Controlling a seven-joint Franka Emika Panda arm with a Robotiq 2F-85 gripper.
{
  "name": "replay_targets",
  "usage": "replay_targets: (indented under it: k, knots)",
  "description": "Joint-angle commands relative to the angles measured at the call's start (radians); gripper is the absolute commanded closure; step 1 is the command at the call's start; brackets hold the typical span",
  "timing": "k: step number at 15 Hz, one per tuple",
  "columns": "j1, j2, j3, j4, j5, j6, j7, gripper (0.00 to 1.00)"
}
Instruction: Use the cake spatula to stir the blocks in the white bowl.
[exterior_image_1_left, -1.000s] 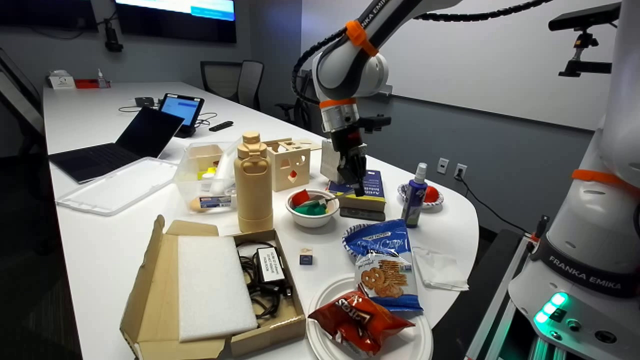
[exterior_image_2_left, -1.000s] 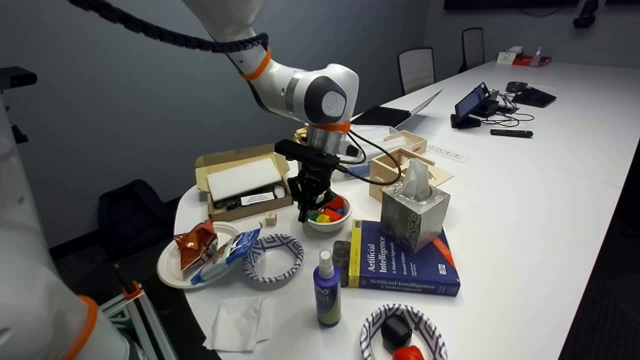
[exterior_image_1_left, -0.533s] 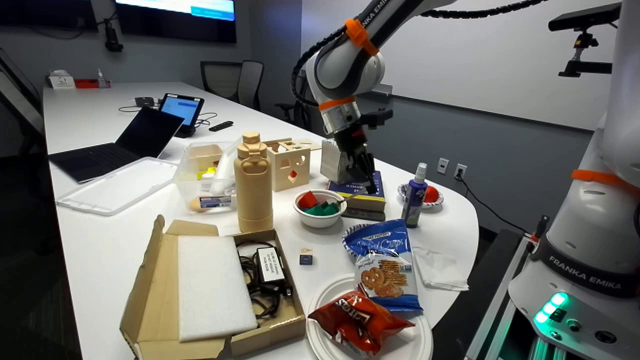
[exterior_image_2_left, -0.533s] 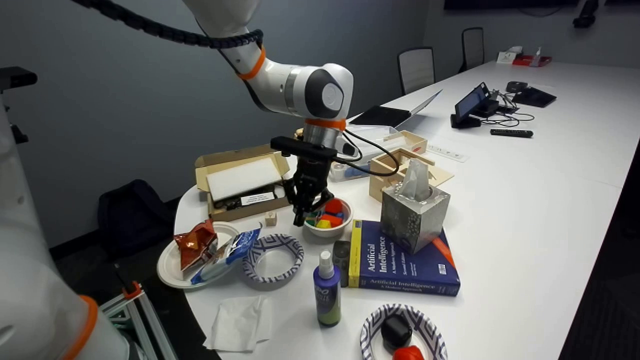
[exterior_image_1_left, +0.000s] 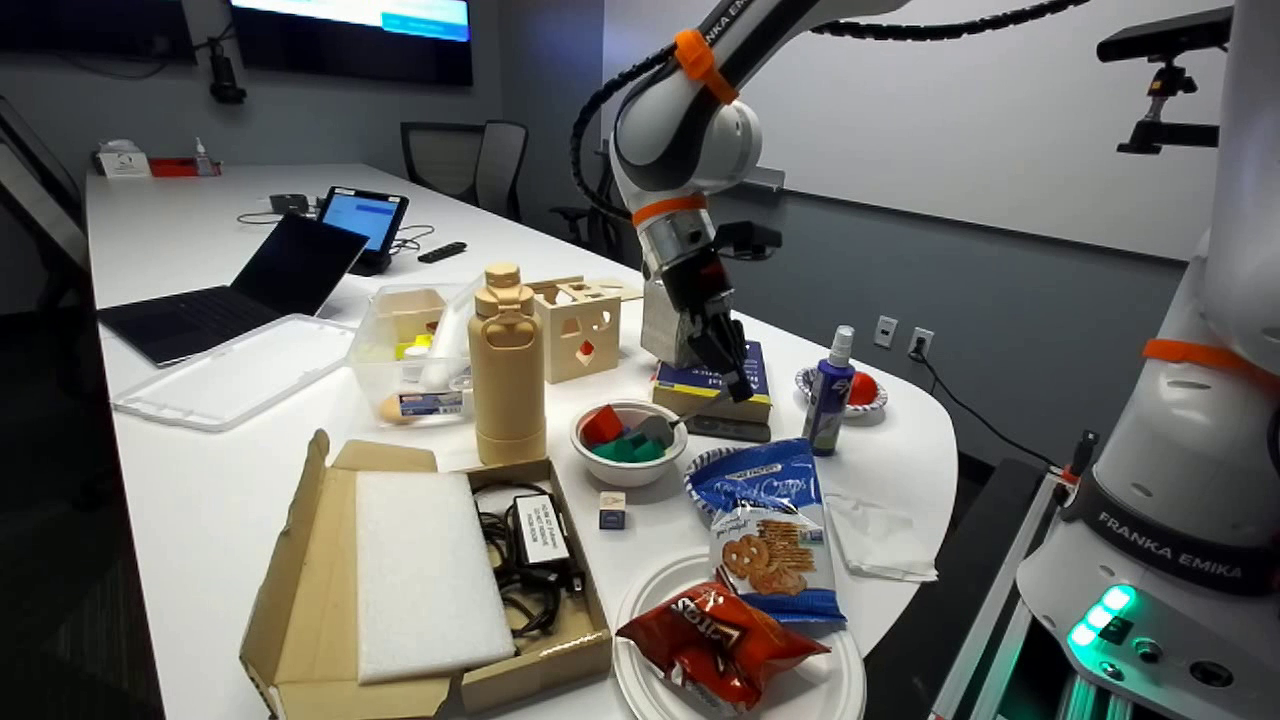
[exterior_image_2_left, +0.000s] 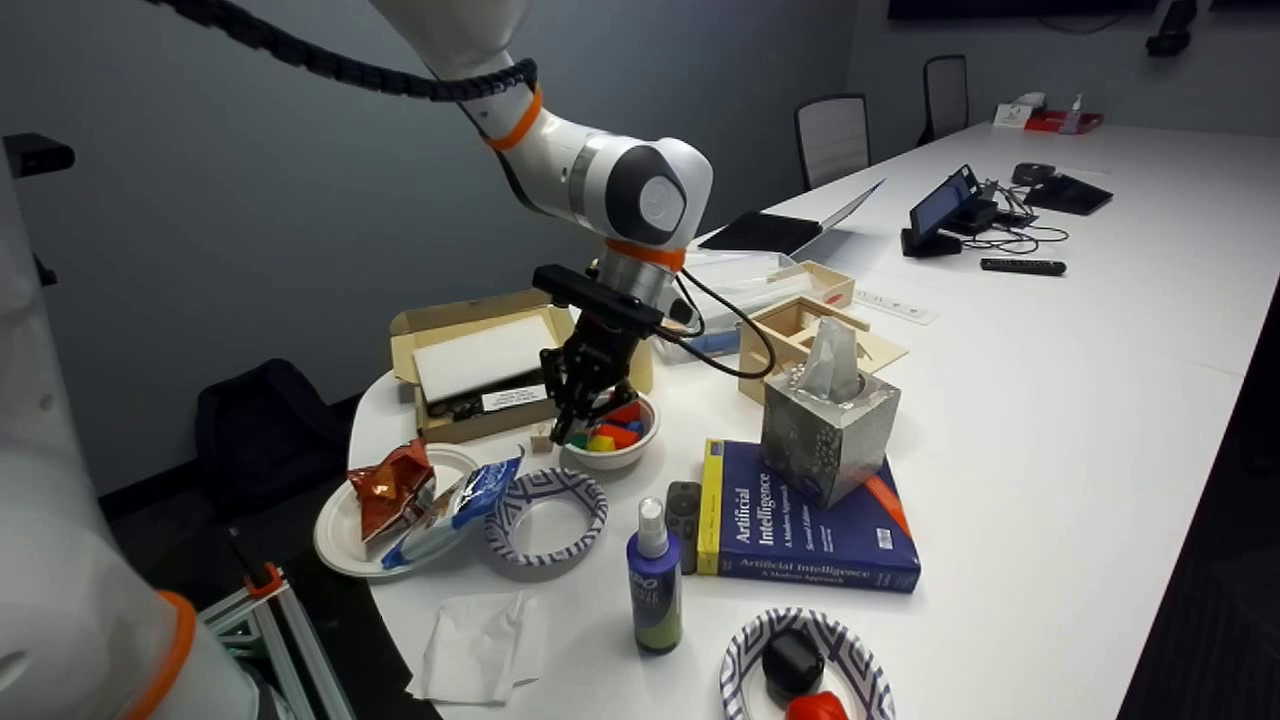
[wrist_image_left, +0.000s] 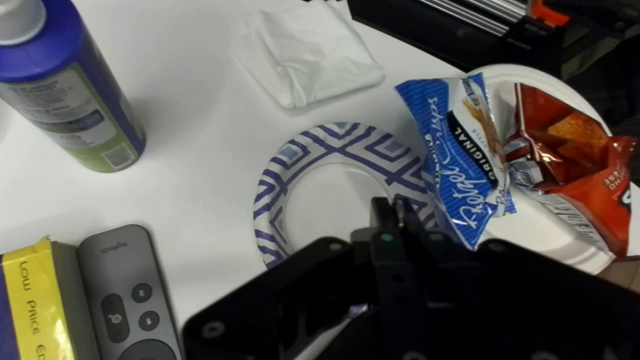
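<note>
The white bowl (exterior_image_1_left: 625, 474) stands upright on the table and also shows in an exterior view (exterior_image_2_left: 612, 459). It holds the blocks, with red (exterior_image_1_left: 603, 426) and green (exterior_image_1_left: 634, 449) pieces on top in that view. Red, yellow and blue blocks (exterior_image_2_left: 618, 437) show from the opposite side. My gripper (exterior_image_1_left: 739, 388) is shut on the cake spatula's thin handle, beside and above the bowl's rim. The spatula's grey head (exterior_image_1_left: 655, 431) lies tilted among the blocks. In the wrist view my gripper (wrist_image_left: 397, 210) has its fingertips close together on the handle's end; the bowl is hidden there.
A small wooden cube (exterior_image_1_left: 612, 511) sits close to the bowl. The thick book (exterior_image_2_left: 810, 530), a remote (exterior_image_2_left: 684, 525), a tan bottle (exterior_image_1_left: 510, 400) and an open cardboard box (exterior_image_1_left: 560, 640) stand around. A patterned paper bowl (exterior_image_2_left: 590, 540) and spray bottle (exterior_image_2_left: 655, 590) are nearby.
The bowl first slid toward the book, then away from it toward the small cube. My gripper moved with the spatula, whose head now shows more clearly over the blocks.
</note>
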Motion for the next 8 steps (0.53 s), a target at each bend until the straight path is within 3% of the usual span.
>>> replay_targets:
  k: [1, 5, 8]
  knots:
    - [-0.019, 0.009, 0.007, 0.015, 0.087, 0.037, -0.039, 0.99]
    - [-0.011, -0.001, -0.004, 0.004, 0.067, 0.121, 0.003, 0.99]
    - [0.007, -0.01, -0.017, -0.004, -0.034, 0.166, 0.079, 0.99]
